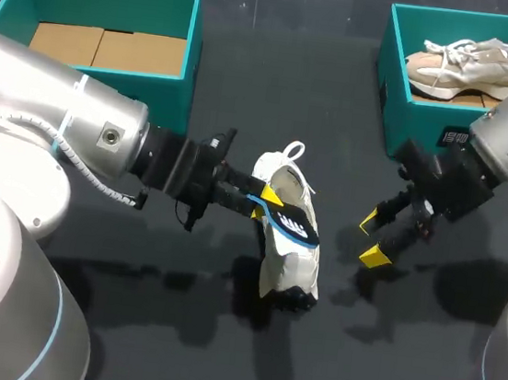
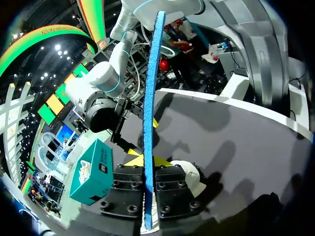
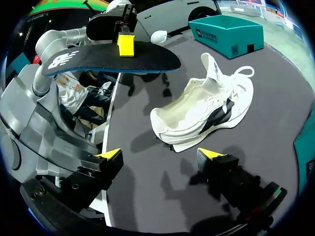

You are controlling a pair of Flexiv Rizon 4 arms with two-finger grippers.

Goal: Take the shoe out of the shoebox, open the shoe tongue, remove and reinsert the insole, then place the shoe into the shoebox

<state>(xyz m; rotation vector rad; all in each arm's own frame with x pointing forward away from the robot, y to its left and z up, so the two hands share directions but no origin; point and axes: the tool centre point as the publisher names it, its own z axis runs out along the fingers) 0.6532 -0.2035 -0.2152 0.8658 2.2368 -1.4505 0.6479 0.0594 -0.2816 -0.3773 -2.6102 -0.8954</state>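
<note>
I see the left gripper (image 1: 264,202) clamped on the insole (image 1: 292,224), a tip on each face, held in the air over the shoe (image 1: 284,263). The shoe stands on its sole near the worktop (image 1: 214,361) middle. Right gripper (image 1: 373,240) is wide open and holds nothing, near the shoe's right, not touching. Shoebox (image 1: 394,105) at the far right corner has a second shoe (image 1: 473,64) in it. Second box (image 1: 168,96) at the far left corner.

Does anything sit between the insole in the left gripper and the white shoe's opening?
Nothing visible does. The left gripper holds the insole above the white shoe, whose opening looks empty; the open right gripper stands aside.
</note>
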